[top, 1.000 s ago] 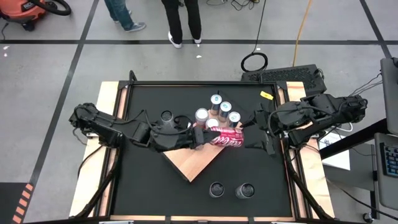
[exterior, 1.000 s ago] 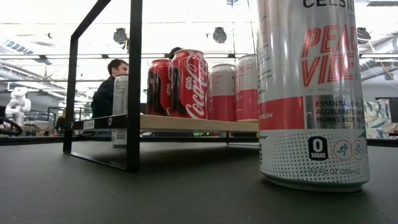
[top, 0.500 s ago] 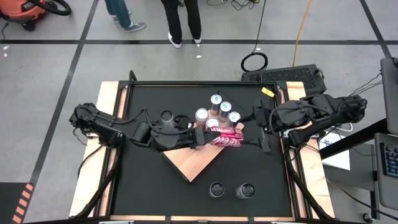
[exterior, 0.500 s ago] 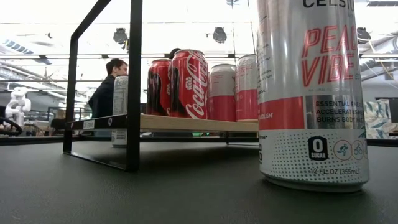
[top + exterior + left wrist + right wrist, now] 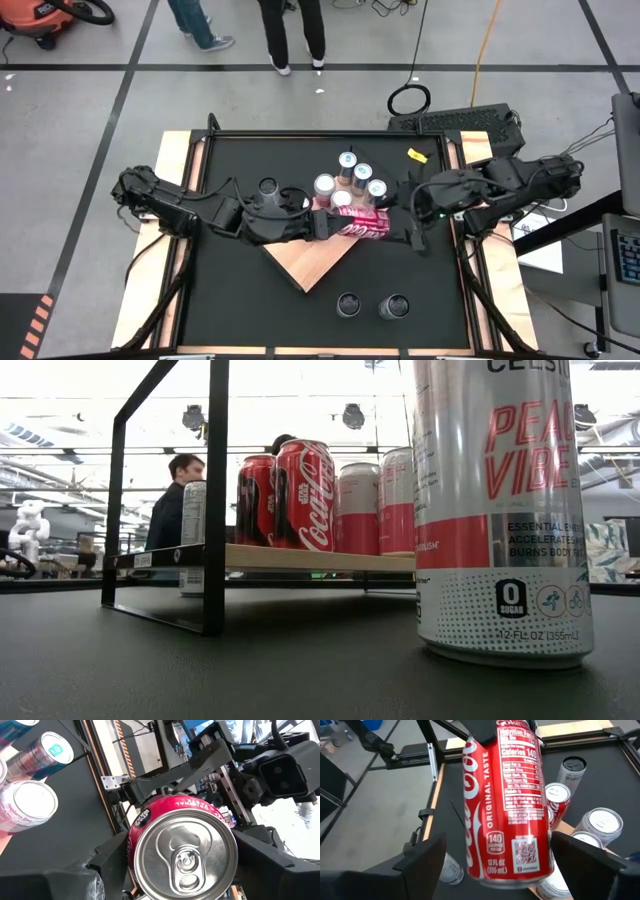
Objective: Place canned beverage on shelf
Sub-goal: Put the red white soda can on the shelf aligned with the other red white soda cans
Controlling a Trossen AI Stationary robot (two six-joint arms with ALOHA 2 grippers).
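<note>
Currently a red cola can (image 5: 362, 224) is held on its side by the left gripper (image 5: 335, 222), above the right corner of the shelf (image 5: 310, 262); its jaws are closed on the can's top end, as seen in the left wrist view (image 5: 182, 854). The right gripper (image 5: 402, 222) is positioned at the can's base, its fingers spread wide on either side and not touching it. Five cans (image 5: 352, 179) are stood upright along the shelf's far right edge. The shelf is set cornerwise on the black table (image 5: 240, 300).
</note>
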